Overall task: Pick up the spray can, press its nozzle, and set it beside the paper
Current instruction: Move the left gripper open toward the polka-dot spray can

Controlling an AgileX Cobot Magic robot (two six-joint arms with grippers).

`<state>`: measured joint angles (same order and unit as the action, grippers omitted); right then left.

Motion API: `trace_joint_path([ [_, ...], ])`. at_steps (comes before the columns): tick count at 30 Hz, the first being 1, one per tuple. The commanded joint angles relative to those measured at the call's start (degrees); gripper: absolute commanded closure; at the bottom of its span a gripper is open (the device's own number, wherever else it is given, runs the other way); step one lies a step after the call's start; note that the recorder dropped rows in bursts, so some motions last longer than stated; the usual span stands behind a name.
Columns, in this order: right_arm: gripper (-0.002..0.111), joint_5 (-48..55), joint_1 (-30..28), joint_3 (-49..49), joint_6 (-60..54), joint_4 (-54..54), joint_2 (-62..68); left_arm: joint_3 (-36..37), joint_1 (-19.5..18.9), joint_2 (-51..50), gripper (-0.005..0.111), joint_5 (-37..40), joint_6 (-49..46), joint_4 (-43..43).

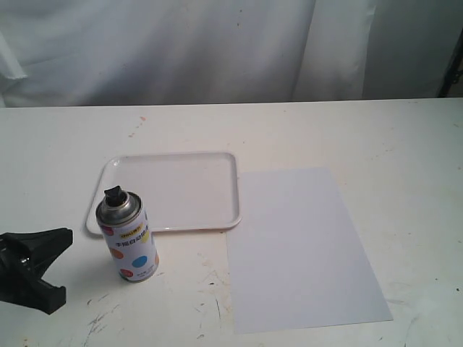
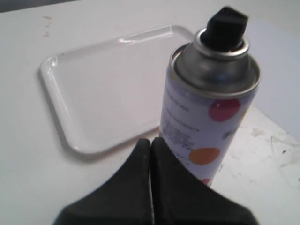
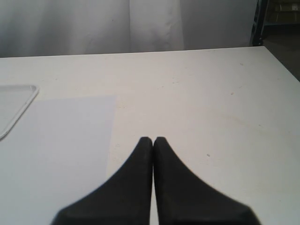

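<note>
The spray can (image 1: 129, 242) stands upright on the table just in front of the tray's near left corner. It is white with coloured dots, and its black nozzle (image 1: 113, 195) sits on the silver dome. The paper (image 1: 300, 246) lies flat to the can's right. My left gripper (image 1: 51, 264) is low at the left edge, a short way left of the can and apart from it. In the left wrist view that gripper (image 2: 151, 140) is shut and empty, with the can (image 2: 206, 117) and nozzle (image 2: 226, 27) close beside it. My right gripper (image 3: 153, 139) is shut and empty, hovering by the paper (image 3: 61, 150).
A glossy white tray (image 1: 235, 188) lies behind the can and touches the paper's far left corner; its rim (image 2: 51, 89) shows in the left wrist view. White curtains hang behind the table. Dark scuff marks dot the tabletop (image 1: 210, 303) near the front.
</note>
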<state>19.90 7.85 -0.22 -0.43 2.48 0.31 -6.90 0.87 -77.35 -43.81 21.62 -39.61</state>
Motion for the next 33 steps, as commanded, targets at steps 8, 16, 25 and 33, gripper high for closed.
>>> trace_joint_path([
  [8,0.108,-0.1,-0.5,0.2,-0.1,0.1,-0.3,0.2,0.0,-0.1,0.107,-3.9,0.6,-0.3],
  [16,0.108,-0.1,-0.5,0.2,-0.1,0.1,-0.3,0.2,0.0,-0.1,0.105,9.8,0.9,2.2],
  [25,0.108,-0.1,-0.5,0.2,-0.1,0.1,-0.3,0.2,0.0,-0.1,0.014,7.2,5.8,-0.8],
  [33,0.108,-0.1,-0.5,0.2,-0.1,0.1,-0.3,0.2,0.0,-0.1,0.013,-3.7,5.4,-7.4],
])
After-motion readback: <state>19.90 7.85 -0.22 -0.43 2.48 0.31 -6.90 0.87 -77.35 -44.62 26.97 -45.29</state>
